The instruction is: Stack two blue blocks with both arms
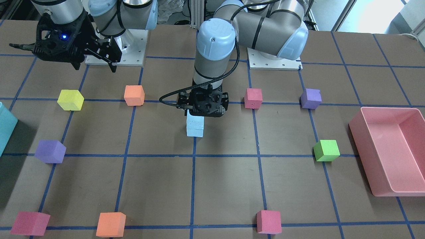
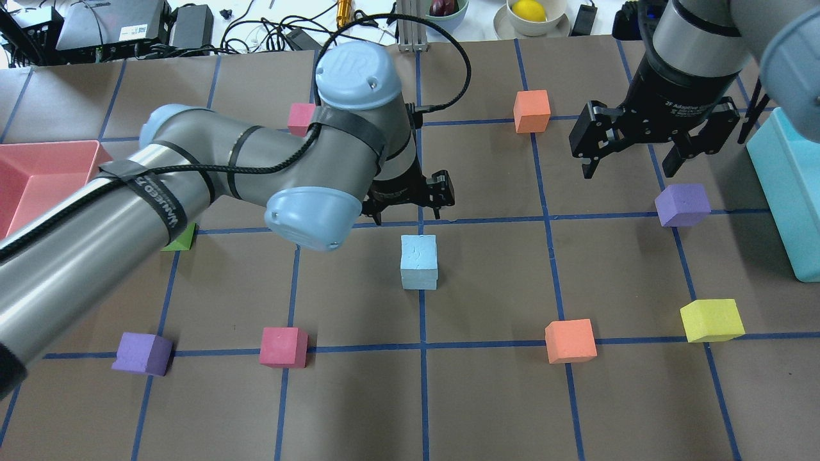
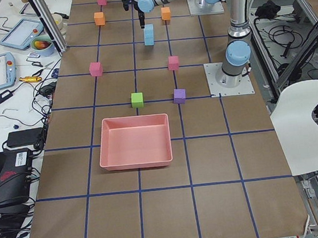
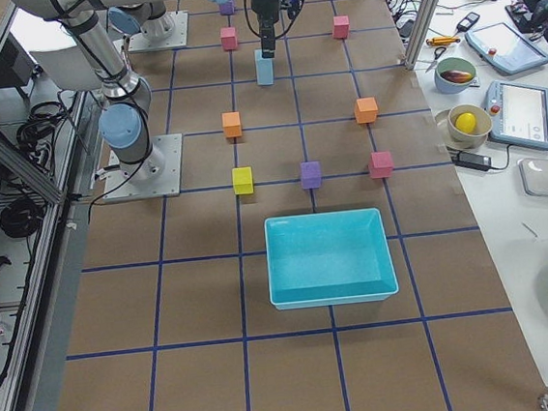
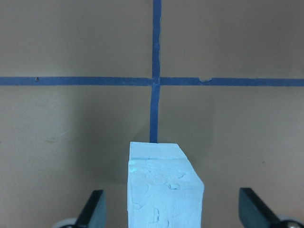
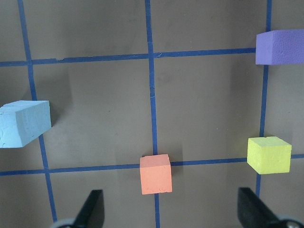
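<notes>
Pale-blue foam cubes [image 2: 419,262], scuffed and square-edged, stacked just beneath left pincer [image 5: 172,211], spread and not touching; right pincer [image 2: 628,168] likewise spread, well apart above brown table [image 2: 500,384].

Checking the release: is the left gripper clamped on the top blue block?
No, the fingers of the left gripper stand wide apart, with bare table showing between each and the top blue block.

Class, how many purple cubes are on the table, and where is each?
2. One purple cube lies near the teal bin; the other purple cube sits near the left arm's base. None appears hidden.
</notes>
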